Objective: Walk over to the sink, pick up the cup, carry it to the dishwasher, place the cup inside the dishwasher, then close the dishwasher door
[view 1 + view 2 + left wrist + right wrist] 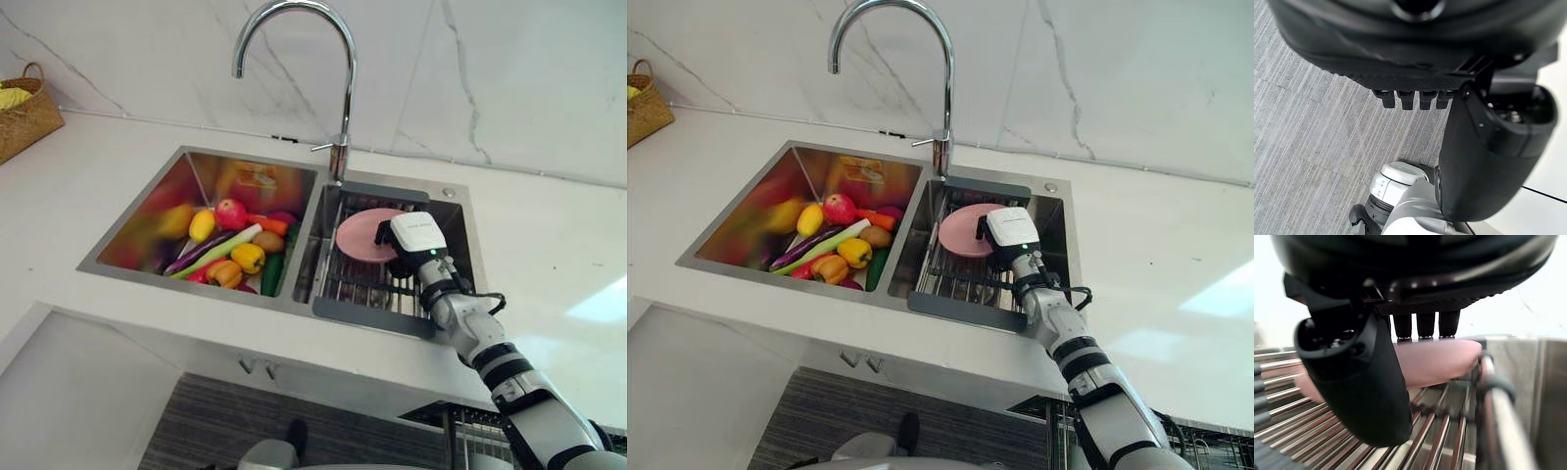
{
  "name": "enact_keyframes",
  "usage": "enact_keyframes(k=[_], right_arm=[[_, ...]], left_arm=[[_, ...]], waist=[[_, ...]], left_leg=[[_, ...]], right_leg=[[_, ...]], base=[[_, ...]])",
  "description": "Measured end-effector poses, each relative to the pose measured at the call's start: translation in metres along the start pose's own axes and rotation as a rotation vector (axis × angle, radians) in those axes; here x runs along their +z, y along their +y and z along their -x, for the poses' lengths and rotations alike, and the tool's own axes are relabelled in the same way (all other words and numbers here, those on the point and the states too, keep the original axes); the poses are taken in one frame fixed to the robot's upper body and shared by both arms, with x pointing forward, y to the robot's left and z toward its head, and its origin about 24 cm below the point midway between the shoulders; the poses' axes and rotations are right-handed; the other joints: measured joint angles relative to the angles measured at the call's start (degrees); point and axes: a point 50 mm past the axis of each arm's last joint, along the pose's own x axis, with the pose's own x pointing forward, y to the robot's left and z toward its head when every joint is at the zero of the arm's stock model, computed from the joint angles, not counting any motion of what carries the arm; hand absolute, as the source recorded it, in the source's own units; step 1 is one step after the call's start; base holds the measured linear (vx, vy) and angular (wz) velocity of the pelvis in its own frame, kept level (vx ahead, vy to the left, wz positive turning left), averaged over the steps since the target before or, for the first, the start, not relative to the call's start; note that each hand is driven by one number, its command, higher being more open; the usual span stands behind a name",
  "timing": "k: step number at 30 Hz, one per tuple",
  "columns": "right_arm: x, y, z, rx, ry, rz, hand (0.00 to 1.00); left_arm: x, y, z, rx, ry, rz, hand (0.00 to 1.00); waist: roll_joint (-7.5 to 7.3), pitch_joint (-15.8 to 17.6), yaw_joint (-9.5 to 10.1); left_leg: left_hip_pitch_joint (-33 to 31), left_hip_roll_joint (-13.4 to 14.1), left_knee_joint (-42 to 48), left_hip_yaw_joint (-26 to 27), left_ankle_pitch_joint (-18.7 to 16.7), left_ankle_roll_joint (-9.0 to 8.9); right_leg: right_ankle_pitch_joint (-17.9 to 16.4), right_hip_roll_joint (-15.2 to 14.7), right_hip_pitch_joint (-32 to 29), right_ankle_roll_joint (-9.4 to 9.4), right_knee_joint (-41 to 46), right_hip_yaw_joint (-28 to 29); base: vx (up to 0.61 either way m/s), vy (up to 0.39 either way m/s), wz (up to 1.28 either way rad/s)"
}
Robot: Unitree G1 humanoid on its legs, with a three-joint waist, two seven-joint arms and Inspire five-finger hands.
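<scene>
Where the double sink (186, 280) is set into the white bench (549, 255), you have the right hand (417, 243) reaching in over the right basin. It sits above the wire rack (355, 286), just beside the pink plate (361, 235). The plate lies on the rack and shows as a round pink shape from above.

In your right wrist view the fingers (1425, 325) point straight out, side by side, toward the top edge of the plate (1442, 360). The thumb (1364, 387) stands apart on the near side. The hand is not closed round the plate, and you cannot tell from here whether the fingertips touch it.

The left basin holds a pile of fruit and vegetables (230, 250). The curved tap (345, 88) rises behind the divider. A woven basket (24, 116) stands on the bench well off to the left.

Your left hand (1410, 54) hangs over grey striped floor (1308, 137), fingers (1405, 99) straight and holding nothing.
</scene>
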Motion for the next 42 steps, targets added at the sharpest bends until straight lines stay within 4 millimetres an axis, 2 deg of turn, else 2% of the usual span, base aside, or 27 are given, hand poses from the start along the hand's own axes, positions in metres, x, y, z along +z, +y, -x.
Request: enact_keyframes(k=[3, 17, 22, 25, 29, 32, 35, 38, 42], right_arm=[[0.001, -0.002, -0.003, 0.002, -0.007, 0.010, 0.00], [0.001, -0.003, -0.002, -0.052, -0.012, -0.021, 0.00], [0.009, -0.029, -0.005, -0.174, -0.018, -0.167, 0.00], [0.015, -0.057, -0.001, -0.303, -0.045, -0.274, 0.00], [0.005, -0.106, 0.007, -0.559, -0.027, -0.404, 0.00], [-0.001, -0.128, 0.021, -0.704, -0.018, -0.495, 0.00], [-0.002, -0.131, 0.028, -0.753, -0.013, -0.624, 0.00], [-0.003, -0.121, 0.038, -0.781, 0.040, -0.784, 0.00], [-0.013, -0.124, 0.056, -0.883, 0.099, -0.830, 0.00]], left_arm=[[0.000, 0.000, 0.000, -0.005, -0.002, -0.006, 1.00], [0.000, 0.001, 0.000, -0.005, -0.005, -0.056, 1.00], [-0.004, 0.002, 0.001, 0.002, 0.000, -0.072, 1.00], [-0.007, 0.002, 0.001, 0.003, 0.009, -0.074, 1.00], [-0.010, 0.003, 0.001, 0.007, 0.014, -0.074, 1.00], [-0.012, 0.003, 0.001, 0.014, 0.018, -0.076, 1.00], [-0.012, 0.003, 0.001, 0.024, 0.017, -0.079, 1.00], [-0.017, 0.003, 0.001, 0.033, 0.036, -0.083, 1.00], [-0.023, 0.002, 0.001, 0.036, 0.052, -0.093, 1.00]], waist=[[-0.08, 0.08, 0.56], [0.13, 0.37, 0.46], [0.16, 0.48, -0.81], [0.27, 0.55, -0.86], [0.29, 0.48, -0.97], [0.23, 0.06, -1.40], [0.25, -0.23, -2.37], [0.33, -1.38, -2.62], [0.65, -1.91, -2.62]], left_leg=[[0.06, 0.01, 0.00, -0.17, 0.01, 0.01], [0.05, 0.21, 0.00, -0.01, 0.12, 0.12], [0.34, 0.41, 0.01, 1.12, 0.06, 0.06], [0.41, 0.91, 0.01, 3.29, -0.62, 0.17], [1.53, 1.30, 0.02, 6.24, -1.65, 0.66], [2.04, 1.37, 0.03, 7.53, -1.80, 0.68], [2.55, 1.76, 0.04, 8.96, -1.96, 0.46], [3.17, 2.55, 0.04, 10.34, -2.22, 0.07], [3.61, 3.70, 0.03, 13.43, -2.62, -0.23]], right_leg=[[-0.11, 0.04, 0.15, -0.18, -0.01, -0.16], [-0.06, 0.12, 0.10, -0.10, -0.09, 0.01], [0.00, -0.01, -0.33, -0.06, -0.10, 1.31], [0.36, 0.22, -1.13, -0.27, -0.25, 3.67], [0.64, 0.35, -1.46, -0.36, -0.55, 6.74], [0.71, 0.33, -1.69, -0.38, -0.60, 8.29], [0.90, 0.75, -1.69, -0.67, -0.93, 9.66], [1.13, 1.49, -1.72, -1.01, -1.22, 11.12], [1.62, 2.61, -2.58, -1.76, -1.91, 14.33]], base=[[0.00, -0.001, 0.02], [0.00, 0.000, 0.00], [0.00, 0.000, -0.12], [0.00, -0.003, -0.35], [0.02, -0.002, -0.38], [0.04, -0.002, -0.25], [0.03, -0.013, -0.19], [0.01, -0.034, -0.24], [-0.04, -0.026, -0.42]])
